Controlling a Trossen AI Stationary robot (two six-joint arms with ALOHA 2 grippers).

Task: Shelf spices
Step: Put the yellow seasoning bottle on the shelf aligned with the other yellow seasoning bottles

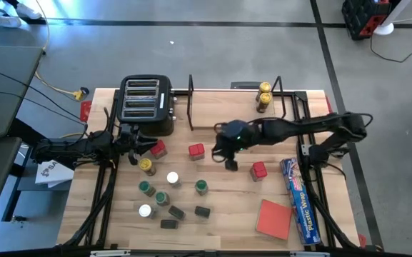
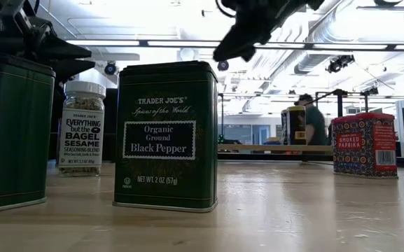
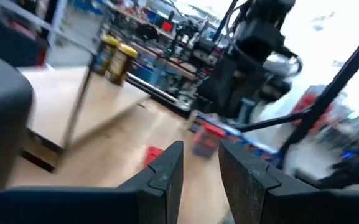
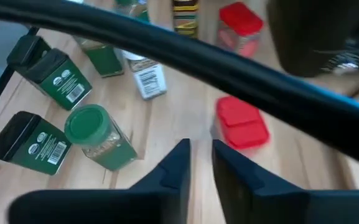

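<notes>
The spices lie scattered on the near half of the table: green-topped jars, white-topped ones, a yellow-topped one, red-topped ones and black tins. Two yellow-topped jars stand on the shelf, a black wire rack at the far edge. My right gripper hovers over the table's middle, just right of a red-topped jar; its fingers stand narrowly apart with nothing between them. My left gripper is in front of the toaster, beside another red-topped jar, narrowly open and empty.
A black slotted toaster stands left of the shelf. A blue plastic-wrap box and a flat red pad lie near the right edge. In the low view, a black pepper tin and a paprika tin stand upright; a person shows far behind.
</notes>
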